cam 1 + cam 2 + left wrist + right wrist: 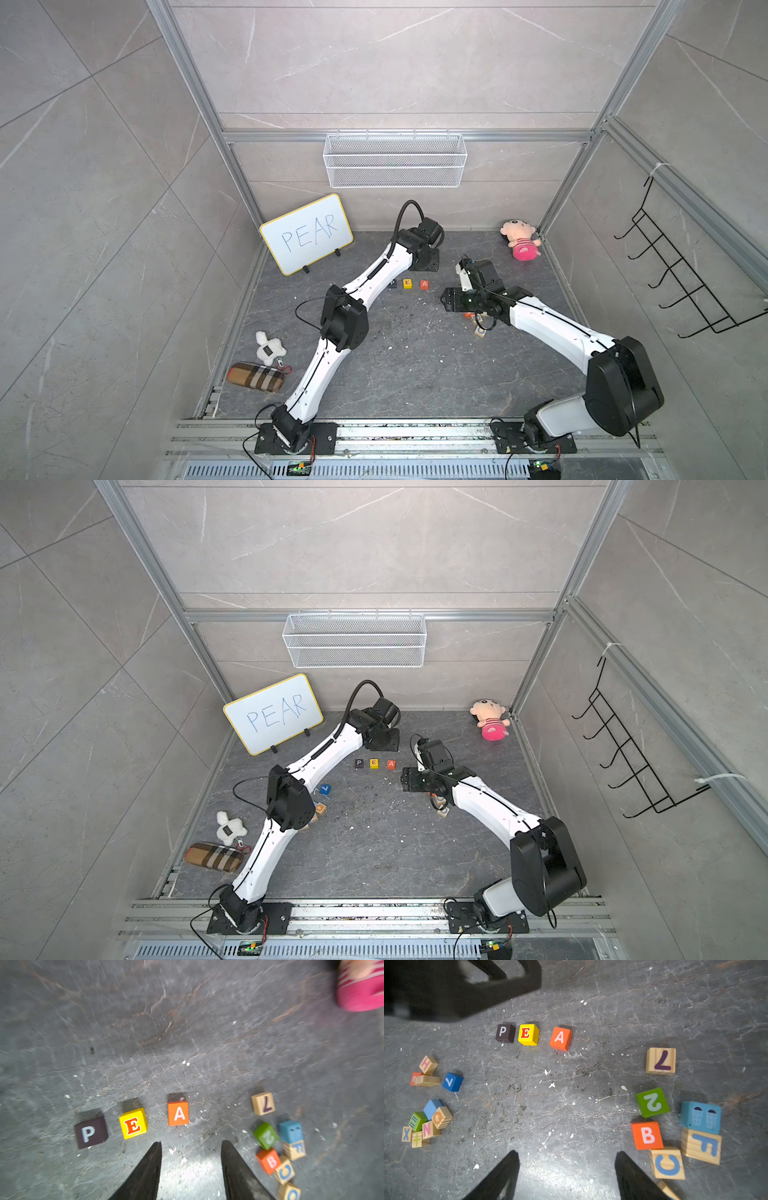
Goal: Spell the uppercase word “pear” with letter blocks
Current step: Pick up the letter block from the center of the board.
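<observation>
The orange A block (560,1038) shows a white "A". Just left of it, the yellow E block (528,1034) carries a red "E". Past that, the black P block (505,1033) has a white "P". Behind the A block and to its left, the whiteboard (306,235) bears handwritten "PEAR".

Right of the A block and nearer the arm bases:
- the wooden 7 block (660,1060), a purple "7"
- the green 2 block (652,1102), a pale "2"
- the orange B block (647,1135), a white "B"
- the wooden C block (667,1163) and F block (701,1146), both lettered in blue

Left of the A block, also nearer the bases:
- the wooden H block (428,1064), N block (428,1129) and X block (406,1134)
- the plus-sign block (418,1139)
- the blue block (452,1082), with a white V-like mark
</observation>
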Robot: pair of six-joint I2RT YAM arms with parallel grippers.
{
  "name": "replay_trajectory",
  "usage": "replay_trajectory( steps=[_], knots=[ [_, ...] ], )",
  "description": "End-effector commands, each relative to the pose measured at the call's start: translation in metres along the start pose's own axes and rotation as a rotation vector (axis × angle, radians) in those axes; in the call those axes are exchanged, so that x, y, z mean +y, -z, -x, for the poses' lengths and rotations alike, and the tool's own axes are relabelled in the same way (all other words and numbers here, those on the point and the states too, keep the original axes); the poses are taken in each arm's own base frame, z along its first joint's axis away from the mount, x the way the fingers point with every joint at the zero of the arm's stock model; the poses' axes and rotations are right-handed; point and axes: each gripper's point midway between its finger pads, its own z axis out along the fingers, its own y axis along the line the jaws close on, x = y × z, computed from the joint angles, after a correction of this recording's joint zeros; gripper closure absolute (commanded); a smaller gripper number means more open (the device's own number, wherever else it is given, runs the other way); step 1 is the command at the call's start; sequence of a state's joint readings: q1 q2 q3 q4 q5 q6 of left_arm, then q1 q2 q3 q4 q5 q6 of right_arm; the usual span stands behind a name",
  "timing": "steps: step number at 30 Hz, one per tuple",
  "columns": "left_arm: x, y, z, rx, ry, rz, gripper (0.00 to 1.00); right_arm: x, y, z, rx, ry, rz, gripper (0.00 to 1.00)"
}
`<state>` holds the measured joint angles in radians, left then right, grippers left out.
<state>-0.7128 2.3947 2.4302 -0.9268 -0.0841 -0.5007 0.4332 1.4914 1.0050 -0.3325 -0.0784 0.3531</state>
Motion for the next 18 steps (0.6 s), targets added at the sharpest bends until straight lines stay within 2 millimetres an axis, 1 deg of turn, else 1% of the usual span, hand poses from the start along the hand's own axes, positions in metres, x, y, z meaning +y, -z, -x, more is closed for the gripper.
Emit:
replay_trajectory(
  steps=[1, 4, 9, 14, 18],
  knots=[
    [0.003, 0.065, 0.028, -0.127, -0.025, -0.016, 0.50, 0.006, -0.006, 0.017, -0.023, -0.031, 0.025, 0.25],
    [0.020, 0.079, 0.023, -0.139, -0.012, 0.000, 0.50, 0.010, -0.011, 0.021, -0.015, -0.030, 0.035, 0.25],
    [0.060, 0.101, 0.007, -0.142, 0.007, 0.067, 0.50, 0.017, -0.020, 0.024, 0.029, 0.001, 0.057, 0.26],
    [0.116, 0.118, -0.019, -0.131, 0.073, 0.143, 0.50, 0.020, -0.032, 0.022, 0.057, 0.004, 0.067, 0.27],
    [0.166, 0.133, -0.047, -0.108, 0.147, 0.206, 0.50, 0.025, -0.043, 0.019, 0.083, 0.018, 0.063, 0.28]
  ],
)
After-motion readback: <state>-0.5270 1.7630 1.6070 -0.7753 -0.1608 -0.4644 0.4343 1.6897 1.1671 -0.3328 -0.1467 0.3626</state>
